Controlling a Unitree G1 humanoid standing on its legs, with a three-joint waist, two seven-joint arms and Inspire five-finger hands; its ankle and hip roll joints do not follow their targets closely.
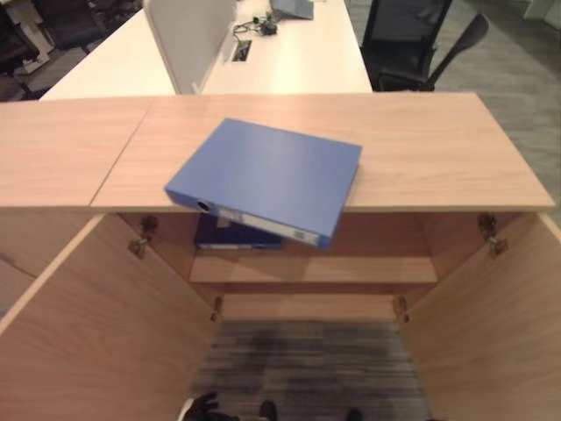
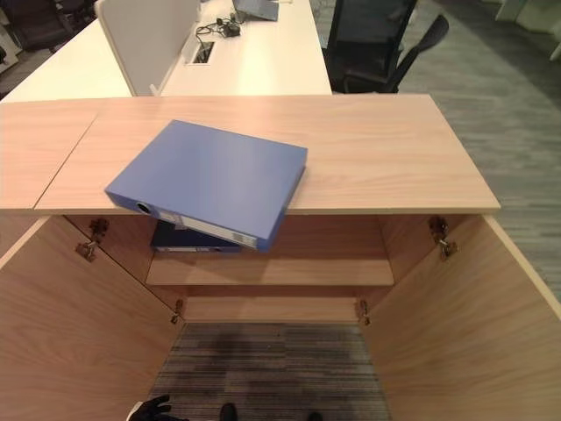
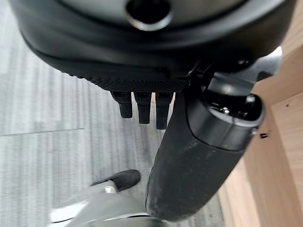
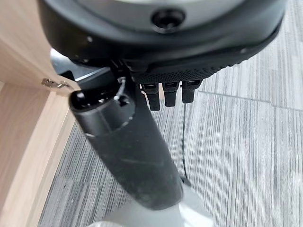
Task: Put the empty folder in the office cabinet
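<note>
While both cabinet doors are standing open, the blue folder (image 1: pixel 267 178) is lying flat on the cabinet top (image 1: pixel 438 149), turned at an angle so that its long axis is running from the far left to the near right. Its right spine corner, the one away from the round finger hole, is jutting out past the front edge, hanging over the open cabinet (image 1: pixel 311 272). Inside, on the shelf (image 1: pixel 351 267), a second, darker folder (image 1: pixel 232 237) is lying flat toward the left, just below the overhanging spine.

Both arms are hanging low, well below the folder and apart from it. The left robot hand (image 1: pixel 209 408) is showing at the bottom of the head views, down near the carpet (image 1: pixel 307 360) by the left door (image 1: pixel 96 333). In its wrist view, the left robot hand (image 3: pixel 142 106) is pointing down at the floor with fingers relaxed and straight, holding nothing. The right robot hand (image 4: pixel 165 92) is doing the same beside the right door (image 1: pixel 491 324), loose and empty.

So the folder is sitting up and forward from both robot hands, and most of it is lying left of centre, which probably makes the left robot hand the nearer one. The coming reach will likely call for raising an arm up to the top's front edge. A white desk (image 1: pixel 289 53) and a black chair (image 1: pixel 412 44) are standing beyond.
</note>
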